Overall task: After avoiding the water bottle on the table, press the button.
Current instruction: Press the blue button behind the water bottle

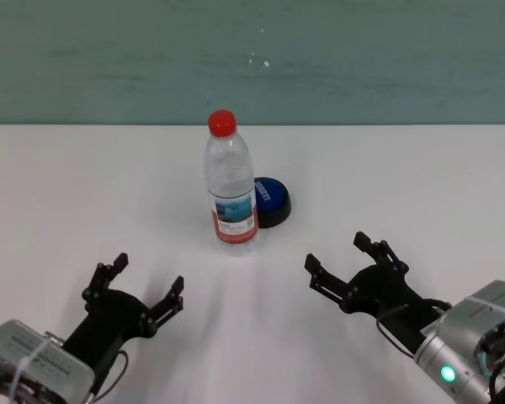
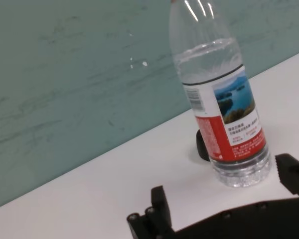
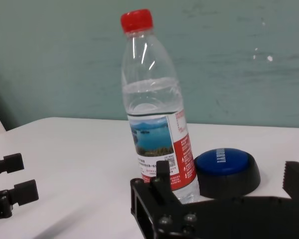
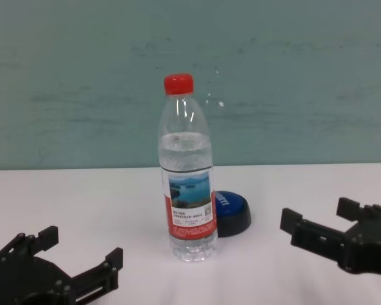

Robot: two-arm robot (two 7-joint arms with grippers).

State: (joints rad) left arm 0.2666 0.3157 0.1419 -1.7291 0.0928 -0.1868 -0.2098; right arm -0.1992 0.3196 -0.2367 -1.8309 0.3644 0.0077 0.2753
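Observation:
The water bottle [image 1: 231,187], clear with a red cap and a lake-photo label, stands upright mid-table. It also shows in the left wrist view [image 2: 220,94], the right wrist view [image 3: 157,107] and the chest view [image 4: 187,175]. The blue dome button [image 1: 270,200] sits right behind it, to its right, partly hidden by the bottle [image 4: 232,211] [image 3: 226,171]. My right gripper [image 1: 346,259] is open, low over the table, near and to the right of the bottle. My left gripper [image 1: 148,289] is open, near and to the left.
The white table [image 1: 84,194] stretches wide on both sides of the bottle. A teal wall [image 1: 362,59] stands behind its far edge. My left gripper's fingers [image 3: 10,191] show at the side of the right wrist view.

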